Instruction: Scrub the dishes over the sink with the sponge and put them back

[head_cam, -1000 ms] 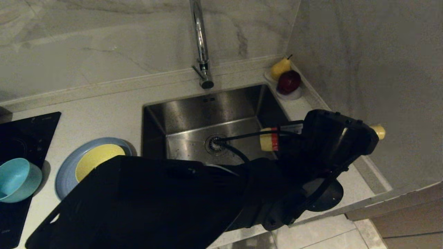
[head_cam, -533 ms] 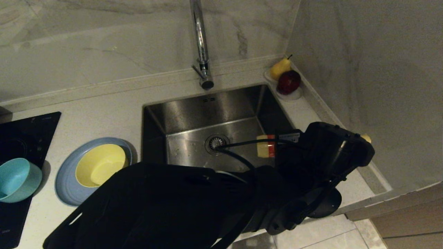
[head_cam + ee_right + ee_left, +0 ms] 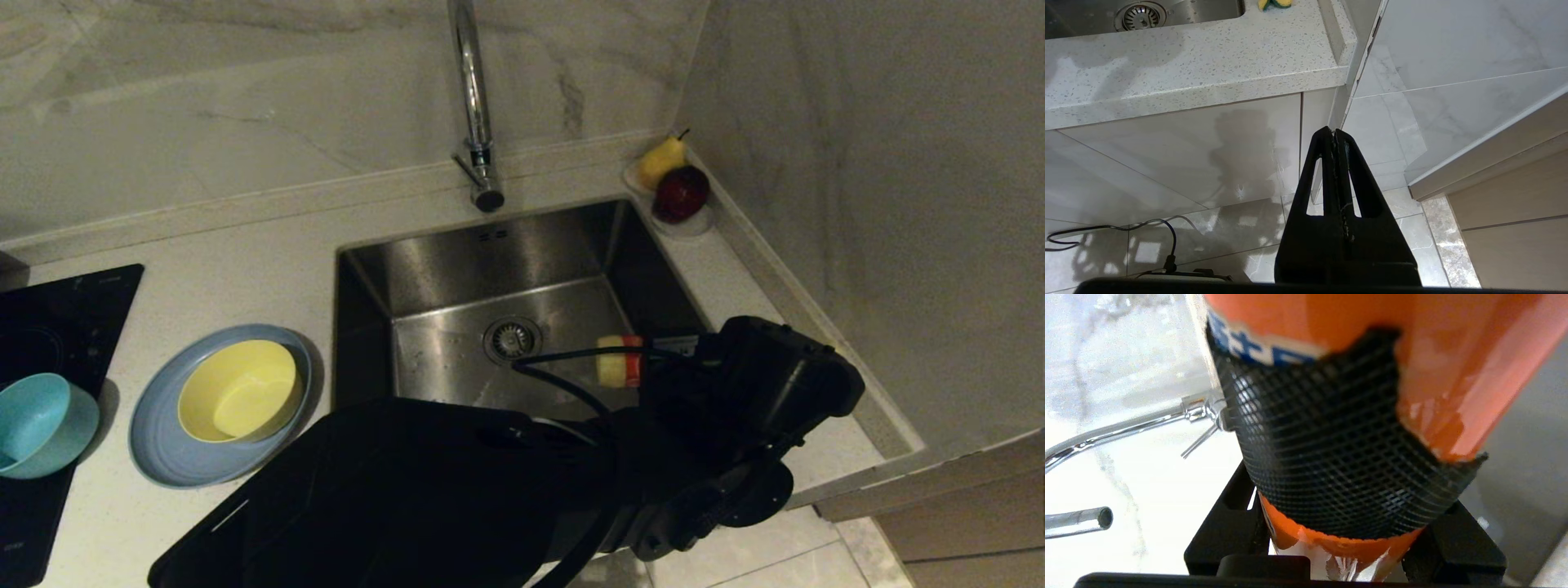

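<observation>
Sponge (image 3: pixel 1274 3): yellow with green face, on worktop (image 3: pixel 1208 61) right of sink (image 3: pixel 457 269).
Plate (image 3: pixel 163 457): slate-blue, ridged, on worktop left of sink; holds yellow bowl (image 3: pixel 237 390).
Teal bowl (image 3: pixel 37 425): on black hob (image 3: pixel 49 318), empty.
Left gripper (image 3: pixel 1331 547): jaws clamped on orange bottle (image 3: pixel 1445 375).
Right gripper (image 3: pixel 1336 136): jaws pressed together, above worktop level.

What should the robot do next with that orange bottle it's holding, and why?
Probably tip the orange bottle and squeeze soap onto the sponge. The left claw is clamped on it, while the sponge lies untouched on the counter right of the sink and the yellow bowl sits in the blue plate, so soap for scrubbing seems needed.
</observation>
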